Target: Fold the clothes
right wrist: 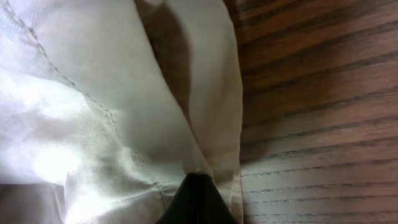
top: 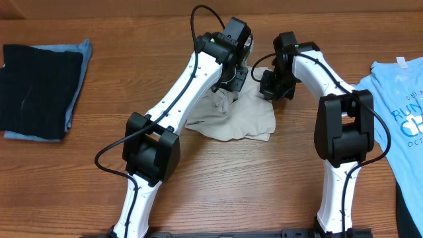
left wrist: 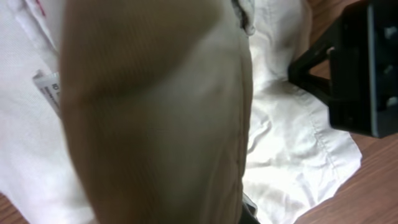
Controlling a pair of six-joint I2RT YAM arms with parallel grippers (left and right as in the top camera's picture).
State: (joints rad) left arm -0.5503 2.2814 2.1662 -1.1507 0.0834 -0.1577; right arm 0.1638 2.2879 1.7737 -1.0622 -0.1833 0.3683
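Observation:
The pale beige shorts (top: 241,119) lie crumpled at the middle of the table, with their far edge drawn up toward both grippers. My left gripper (top: 232,78) is at the shorts' far left part. In the left wrist view the fabric (left wrist: 155,118) hangs right over the lens and hides the fingers, and a small white label (left wrist: 45,87) shows at the left. My right gripper (top: 272,86) is at the far right edge. Its dark fingertips (right wrist: 196,198) are shut on a fold of the shorts (right wrist: 93,93). It also shows in the left wrist view (left wrist: 367,68).
A black folded garment (top: 36,89) lies on a blue cloth (top: 80,56) at the far left. A light blue printed T-shirt (top: 400,112) lies at the right edge. Bare wooden table (top: 231,185) lies in front of the shorts.

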